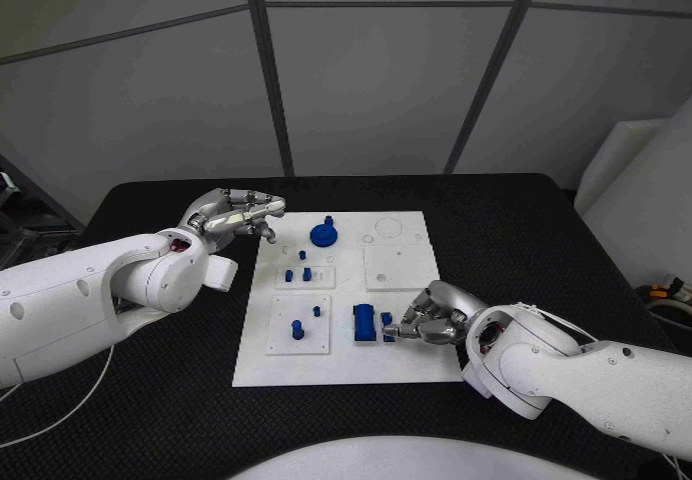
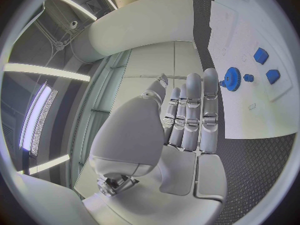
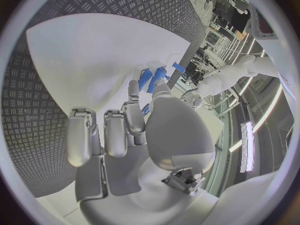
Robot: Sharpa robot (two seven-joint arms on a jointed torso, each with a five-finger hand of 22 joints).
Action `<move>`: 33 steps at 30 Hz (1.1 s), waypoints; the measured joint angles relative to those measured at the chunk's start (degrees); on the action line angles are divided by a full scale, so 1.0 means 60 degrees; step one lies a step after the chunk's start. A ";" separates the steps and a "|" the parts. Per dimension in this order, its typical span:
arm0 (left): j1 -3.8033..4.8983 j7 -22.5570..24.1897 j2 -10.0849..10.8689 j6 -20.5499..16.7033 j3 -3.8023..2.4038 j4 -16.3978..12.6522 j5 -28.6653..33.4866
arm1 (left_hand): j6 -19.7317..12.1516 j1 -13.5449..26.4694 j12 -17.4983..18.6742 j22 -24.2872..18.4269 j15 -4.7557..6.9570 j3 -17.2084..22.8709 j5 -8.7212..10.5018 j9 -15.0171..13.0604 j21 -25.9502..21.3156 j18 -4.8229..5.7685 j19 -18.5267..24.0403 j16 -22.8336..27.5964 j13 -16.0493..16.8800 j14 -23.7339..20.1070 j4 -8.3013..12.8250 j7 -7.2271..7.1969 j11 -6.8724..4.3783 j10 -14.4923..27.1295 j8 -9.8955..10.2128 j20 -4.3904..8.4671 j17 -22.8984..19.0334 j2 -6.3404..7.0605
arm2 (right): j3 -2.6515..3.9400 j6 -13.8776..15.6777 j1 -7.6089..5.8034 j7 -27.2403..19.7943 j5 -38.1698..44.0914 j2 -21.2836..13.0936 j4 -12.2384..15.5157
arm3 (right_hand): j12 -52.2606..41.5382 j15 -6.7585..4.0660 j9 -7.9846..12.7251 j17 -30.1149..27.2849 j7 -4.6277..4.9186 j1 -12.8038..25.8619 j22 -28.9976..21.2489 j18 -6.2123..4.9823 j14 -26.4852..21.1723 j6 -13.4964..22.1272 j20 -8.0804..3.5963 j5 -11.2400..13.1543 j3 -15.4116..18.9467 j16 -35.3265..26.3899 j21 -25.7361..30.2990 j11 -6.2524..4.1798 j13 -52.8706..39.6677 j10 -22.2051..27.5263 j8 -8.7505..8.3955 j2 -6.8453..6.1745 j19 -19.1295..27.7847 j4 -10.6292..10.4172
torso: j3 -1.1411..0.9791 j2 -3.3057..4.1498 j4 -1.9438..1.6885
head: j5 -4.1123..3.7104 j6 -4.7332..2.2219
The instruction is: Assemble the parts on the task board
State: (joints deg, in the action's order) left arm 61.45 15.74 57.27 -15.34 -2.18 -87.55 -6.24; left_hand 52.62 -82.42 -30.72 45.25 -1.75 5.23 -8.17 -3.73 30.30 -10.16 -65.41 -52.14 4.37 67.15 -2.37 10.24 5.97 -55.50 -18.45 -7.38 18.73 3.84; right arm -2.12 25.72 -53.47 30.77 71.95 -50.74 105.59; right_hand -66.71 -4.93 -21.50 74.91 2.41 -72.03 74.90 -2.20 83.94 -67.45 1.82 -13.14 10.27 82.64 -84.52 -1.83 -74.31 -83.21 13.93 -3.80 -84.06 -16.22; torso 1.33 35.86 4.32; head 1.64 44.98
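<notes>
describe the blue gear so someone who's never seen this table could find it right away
Start at the white task board in the middle of the black table and go to its far edge. The blue gear lies there, just beside the left hand. It is the one round, toothed part with a flat top; the other blue parts are small pegs and blocks.

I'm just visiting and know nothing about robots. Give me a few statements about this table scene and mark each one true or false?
1. The right robot hand reaches the small blue parts near the task board's front. True.
2. The left robot hand holds the blue gear. False: it holds nothing, beside the board.
3. The board is black. False: it is white, on a black table.
4. Blue pegs stand on the board. True.
</notes>
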 measured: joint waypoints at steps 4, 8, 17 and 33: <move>0.0000 -0.0004 -0.0007 0.0003 0.0000 0.0008 0.0000 | 0.0000 0.0000 0.0000 0.0000 0.0000 0.0000 0.0000 0.0000 0.0000 0.0000 0.0000 0.0000 0.0000 0.0000 0.0000 0.0000 0.0000 0.0000 0.0000 0.0000 -0.0003 0.0000 | 0.0000 -0.0097 0.0000 -0.0109 0.0146 -0.0024 0.0003 | 0.0000 0.0000 -0.0010 0.0000 0.0000 -0.0035 0.0000 0.0000 0.0000 0.0000 0.0000 0.0028 0.0037 0.0000 0.0000 0.0001 -0.0004 0.0000 0.0034 0.0034 0.0000 0.0014 | -0.0001 0.0000 0.0000 | -0.0008 -0.0002; 0.0000 -0.0008 -0.0010 0.0008 0.0000 0.0016 0.0000 | 0.0000 0.0000 0.0000 0.0000 0.0000 0.0000 0.0000 0.0000 0.0000 0.0000 0.0000 0.0000 0.0000 0.0000 0.0000 0.0000 0.0000 0.0000 0.0000 0.0000 -0.0003 0.0000 | -0.0001 -0.0208 0.0000 -0.0196 0.0273 -0.0029 -0.0033 | 0.0000 0.0000 -0.0022 0.0000 0.0000 -0.0111 0.0008 0.0000 0.0000 0.0000 0.0000 0.0073 0.0037 0.0000 0.0000 0.0001 -0.0016 0.0001 0.0034 0.0111 0.0000 0.0014 | -0.0001 0.0004 0.0000 | -0.0015 -0.0007; -0.0001 -0.0014 -0.0026 0.0017 0.0001 0.0017 0.0000 | 0.0000 0.0000 0.0000 -0.0001 0.0000 0.0000 0.0000 0.0000 0.0000 0.0000 0.0000 0.0000 0.0001 0.0000 0.0000 0.0000 0.0000 0.0000 0.0000 0.0000 -0.0002 0.0000 | -0.0002 -0.0409 0.0002 -0.0241 0.0492 0.0132 -0.0310 | -0.0041 0.0004 -0.0085 -0.0001 0.0005 -0.0628 0.0007 0.0000 0.0000 0.0063 0.0001 0.0072 -0.0046 0.0000 0.0000 0.0036 -0.0050 0.0036 0.0081 0.0299 0.0000 0.0151 | 0.0002 0.0010 -0.0010 | -0.0029 0.0010; -0.0002 -0.0022 -0.0041 0.0027 0.0001 0.0029 0.0000 | 0.0000 0.0000 0.0000 -0.0001 0.0000 0.0000 0.0000 0.0000 0.0000 0.0001 0.0000 0.0000 0.0000 0.0000 0.0000 0.0000 0.0000 0.0000 0.0000 0.0000 -0.0002 0.0000 | -0.0001 -0.0375 0.0002 -0.0255 0.0918 0.0258 -0.0465 | -0.0028 0.0024 -0.0143 0.0007 -0.0026 -0.0958 0.0005 0.0000 -0.0016 0.0093 0.0001 -0.0173 0.0122 0.0000 0.0000 0.0033 -0.0198 0.0033 0.0156 0.0494 0.0000 0.0061 | -0.0001 0.0009 -0.0001 | 0.0019 0.0027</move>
State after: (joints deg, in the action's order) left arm 61.44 15.60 57.03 -15.18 -2.18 -87.38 -6.24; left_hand 52.62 -82.42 -30.72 45.24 -1.75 5.23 -8.17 -3.73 30.30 -10.15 -65.41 -52.14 4.37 67.15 -2.37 10.24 5.97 -55.50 -18.46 -7.38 18.72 3.84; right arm -2.12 23.46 -53.45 29.24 77.46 -49.18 102.80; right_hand -66.88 -4.78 -22.36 74.95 2.26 -77.78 74.93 -2.20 83.84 -66.90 1.83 -14.17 11.00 82.64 -84.52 -1.64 -75.49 -83.01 14.87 -0.84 -84.06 -15.85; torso 1.33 35.92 4.31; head 1.76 45.15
